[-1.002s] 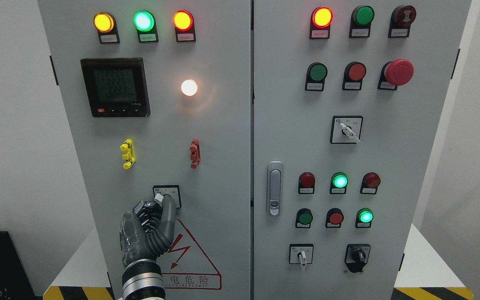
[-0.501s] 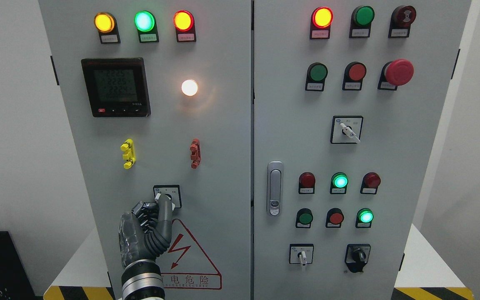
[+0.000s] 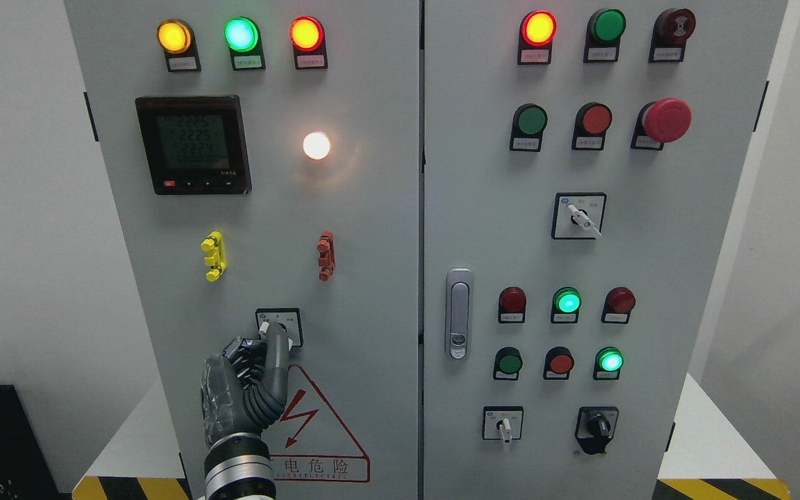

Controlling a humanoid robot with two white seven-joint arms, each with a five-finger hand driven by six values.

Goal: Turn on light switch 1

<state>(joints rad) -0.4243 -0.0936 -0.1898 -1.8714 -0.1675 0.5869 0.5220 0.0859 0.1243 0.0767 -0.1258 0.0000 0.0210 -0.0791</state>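
Against one switch, one left hand

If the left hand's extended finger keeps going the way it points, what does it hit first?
The left hand points its raised finger up at the rotary switch; its tip already overlaps the knob, so the switch comes first, though contact depth is unclear.
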